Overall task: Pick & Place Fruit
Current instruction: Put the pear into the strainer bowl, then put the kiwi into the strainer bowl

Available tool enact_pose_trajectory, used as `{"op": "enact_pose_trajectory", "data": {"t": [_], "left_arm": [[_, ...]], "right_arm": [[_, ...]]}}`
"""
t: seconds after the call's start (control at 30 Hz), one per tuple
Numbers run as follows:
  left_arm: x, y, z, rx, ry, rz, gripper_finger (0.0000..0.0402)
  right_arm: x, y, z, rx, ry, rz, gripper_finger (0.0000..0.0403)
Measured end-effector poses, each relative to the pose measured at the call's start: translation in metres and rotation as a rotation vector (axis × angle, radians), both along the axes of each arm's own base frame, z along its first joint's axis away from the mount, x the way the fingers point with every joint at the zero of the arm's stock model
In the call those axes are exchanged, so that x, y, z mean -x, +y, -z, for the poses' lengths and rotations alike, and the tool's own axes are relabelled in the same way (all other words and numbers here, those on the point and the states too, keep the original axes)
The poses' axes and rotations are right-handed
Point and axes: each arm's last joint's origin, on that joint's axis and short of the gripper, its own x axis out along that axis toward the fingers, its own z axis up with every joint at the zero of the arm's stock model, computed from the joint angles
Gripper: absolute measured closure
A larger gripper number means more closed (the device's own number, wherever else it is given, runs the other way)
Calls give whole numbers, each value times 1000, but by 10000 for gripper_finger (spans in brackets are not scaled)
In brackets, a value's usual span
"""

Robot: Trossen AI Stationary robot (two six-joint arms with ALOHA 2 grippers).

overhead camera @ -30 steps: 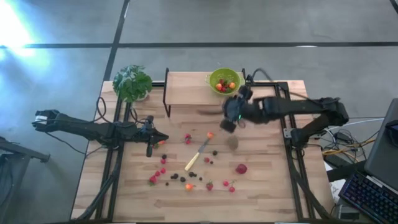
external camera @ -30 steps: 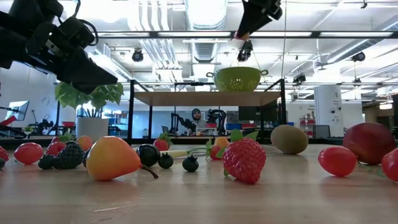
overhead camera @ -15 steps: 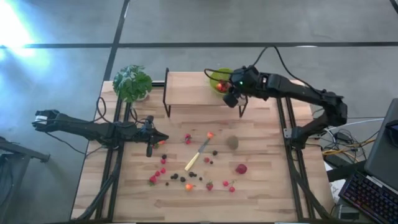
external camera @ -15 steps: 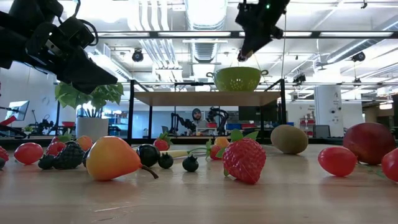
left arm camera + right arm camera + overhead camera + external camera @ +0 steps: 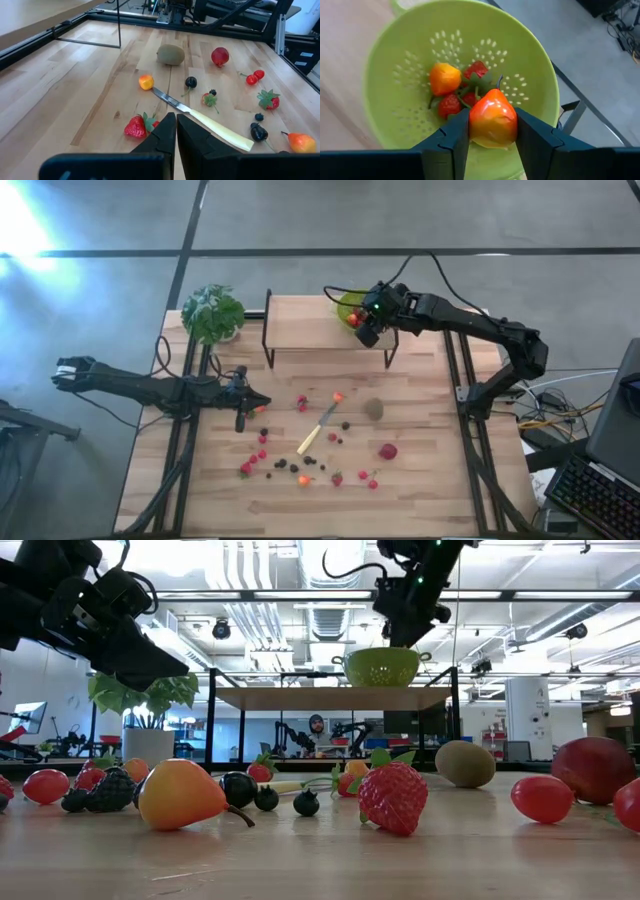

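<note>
The right gripper (image 5: pixel 492 145) is hovering over the green colander (image 5: pixel 540 75), which is sitting on a raised wooden shelf (image 5: pixel 300 330) at about 1 o'clock on the desk (image 5: pixel 420 480); its fingers (image 5: pixel 452 137) are clamping a red-orange fruit (image 5: pixel 492 120) between them. Inside the colander an orange fruit (image 5: pixel 444 78) and a few strawberries (image 5: pixel 451 105) are lying together near the bottom. The left gripper (image 5: pixel 262 409) is waiting low over the desk at roughly 9 o'clock, its fingers (image 5: pixel 165 135) pressed together and holding nothing. The rest of the fruit is lying scattered across the middle and 6 o'clock part of the desk: a brown-green kiwi (image 5: pixel 374 409), a larger red fruit (image 5: pixel 388 451), strawberries (image 5: pixel 245 469), dark berries (image 5: pixel 281 465) and a small orange piece (image 5: pixel 338 397). A pale-handled knife (image 5: pixel 318 430) is lying diagonally among them, and from the high view its blade tip seems to be touching the small orange piece, though that is hard to tell. A potted plant (image 5: pixel 213 313) is standing at 11 o'clock.
</note>
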Motion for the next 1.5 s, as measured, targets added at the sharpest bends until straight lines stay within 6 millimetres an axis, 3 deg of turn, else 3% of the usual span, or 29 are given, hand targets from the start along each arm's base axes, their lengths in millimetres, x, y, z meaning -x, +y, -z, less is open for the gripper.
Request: {"op": "enact_pose_trajectory", "data": {"t": [0.17,0.47,0.83,1.1,1.33,1.5], "left_arm": [[0,0,0,0,0,0,381],[0,0,0,0,0,0,381],[0,0,0,0,0,0,381],[0,0,0,0,0,0,381],[0,0,0,0,0,0,381],[0,0,0,0,0,0,381]], "right_arm": [[-1,-7,5,-6,17,20,251],[2,-11,6,-4,22,45,263],[4,-12,7,-6,52,38,199],[8,-9,-1,10,39,21,189],[11,8,-15,32,-3,-26,211],[5,35,-21,41,-24,-117,226]]}}
